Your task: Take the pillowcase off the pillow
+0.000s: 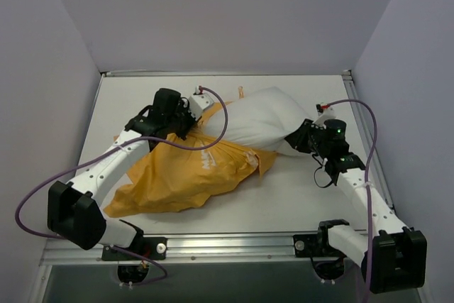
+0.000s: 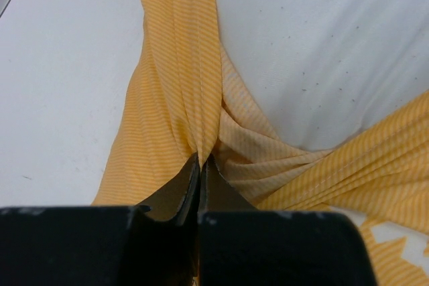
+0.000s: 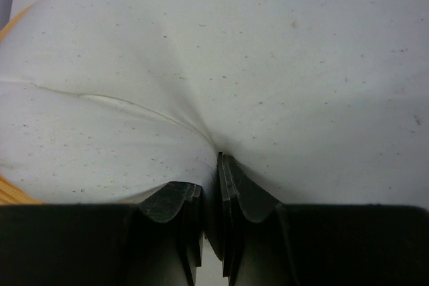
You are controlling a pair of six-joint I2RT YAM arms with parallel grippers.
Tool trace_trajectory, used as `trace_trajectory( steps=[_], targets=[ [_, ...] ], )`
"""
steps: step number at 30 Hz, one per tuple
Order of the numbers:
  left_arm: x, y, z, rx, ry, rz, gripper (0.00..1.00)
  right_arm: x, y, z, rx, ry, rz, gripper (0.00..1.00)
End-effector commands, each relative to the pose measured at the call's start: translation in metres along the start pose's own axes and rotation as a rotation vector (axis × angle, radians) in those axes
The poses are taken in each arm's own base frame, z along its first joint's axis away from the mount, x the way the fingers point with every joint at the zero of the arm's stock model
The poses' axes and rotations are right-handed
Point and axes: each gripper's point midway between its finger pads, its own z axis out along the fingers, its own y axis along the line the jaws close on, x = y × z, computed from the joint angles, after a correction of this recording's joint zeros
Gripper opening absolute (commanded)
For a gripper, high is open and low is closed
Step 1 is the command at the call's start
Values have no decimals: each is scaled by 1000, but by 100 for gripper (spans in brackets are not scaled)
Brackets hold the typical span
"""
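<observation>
The plump, wrinkled white stuffed pillow (image 1: 259, 120) lies on the pale flat surface (image 1: 298, 196). Most of its white body is bare. The bright orange-yellow fabric pillowcase (image 1: 181, 179) bunches against the pillow's near-left end and spreads away from it in a crumpled, flattened heap, with part of its white lettering showing just beside the pillow. How much of the pillow lies inside the case cannot be told from above.

The left gripper (image 1: 186, 123) sits at the pillow's left end, where the orange cloth meets the white. In the left wrist view its fingers are pressed together with no gap, pinching a gathered ridge of finely striped orange fabric. The folds fan out from that pinch, one band running up along the pillow's edge and others crossing over the pillow's white cover.

The right gripper (image 1: 298, 140) is at the pillow's opposite, right end. In the right wrist view its fingers are drawn almost together on a tuck of the pillow's white cloth, and creases radiate outward from the pinched spot. A thin sliver of orange shows at the pillow's far left edge in that view.
</observation>
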Motion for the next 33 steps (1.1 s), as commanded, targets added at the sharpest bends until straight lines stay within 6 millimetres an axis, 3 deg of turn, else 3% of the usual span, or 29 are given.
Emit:
trace_trajectory(
  steps=[1,2,6,7,10,12,13,14,15,16,17,18,19,20,24,26,28,29,31,32,33],
  targets=[
    [37,39,-32,-169,162,50,2,-30,-51,-19,312,-108,-37,0],
    [39,46,-34,-191,173,52,2,-26,-52,-24,329,-95,-39,0],
    [47,65,-41,-201,191,103,2,-49,-64,-48,392,-167,-41,0],
    [48,66,-42,-197,190,125,2,-55,-77,-53,424,-179,-24,0],
    [50,59,-48,-162,186,183,2,-54,-71,-45,387,-144,-21,0],
    [34,42,-51,-68,116,185,4,-47,-58,-33,326,-120,-19,0],
    [30,31,-55,-16,111,179,16,-39,-35,-23,269,-102,-39,0],
    [20,17,-54,52,78,166,20,-33,-23,-17,249,-91,-50,0],
    [-1,15,-60,63,35,172,24,-25,-14,-10,238,-70,-58,0],
    [-9,0,-63,114,33,172,38,-21,9,-2,189,-74,-67,0],
    [-32,-5,-67,148,-19,177,47,-21,19,1,169,-78,-60,0],
    [-41,-15,-70,185,-31,177,56,-23,28,7,143,-87,-53,0],
    [-65,-20,-75,225,-87,179,70,-24,41,12,114,-85,-40,0],
    [-61,-28,-71,265,-71,172,76,-23,46,13,100,-88,-39,0],
    [-118,-42,-101,317,-192,269,94,-29,83,31,45,-61,-73,0],
    [-134,-67,-108,359,-224,389,97,-24,100,36,0,-43,-72,0],
    [-137,-84,-116,377,-235,516,97,-29,112,42,-35,-49,-59,0],
    [-137,-107,-125,413,-256,593,96,-32,115,43,-45,-53,-54,0],
    [-107,-131,-123,447,-204,817,100,-39,127,45,-79,-54,-48,0],
    [-93,-167,-127,514,-201,960,95,-39,128,48,-80,-49,-49,0],
    [-82,-180,-123,519,-193,1061,84,-39,133,48,-100,-43,-49,0]
  ],
)
